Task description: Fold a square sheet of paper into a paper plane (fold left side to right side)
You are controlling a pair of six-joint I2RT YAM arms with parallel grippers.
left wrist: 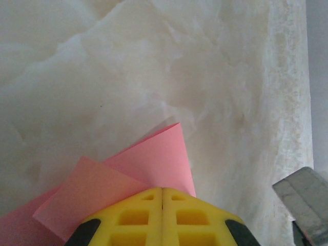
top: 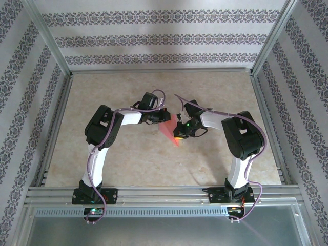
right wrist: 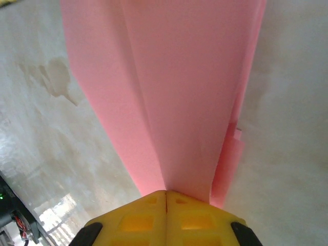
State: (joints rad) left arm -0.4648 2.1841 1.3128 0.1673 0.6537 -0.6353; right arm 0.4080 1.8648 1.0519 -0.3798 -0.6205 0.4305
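Observation:
The salmon-pink paper lies mid-table, folded into a tapering dart of several layers, no longer a flat square. My left gripper sits at its wider far end. In the left wrist view its yellow fingertips are pressed together with no gap, over the paper, where one flap overlaps another. My right gripper is at the narrower near end. Its jaws are likewise shut, tips against the paper, which fans out ahead of them with stacked edges on the right. Whether either pinches a layer is not visible.
The beige marbled tabletop is fenced by aluminium rails and patterned walls. A pale stain marks the table left of the paper. A grey metal part juts in at the lower right of the left wrist view.

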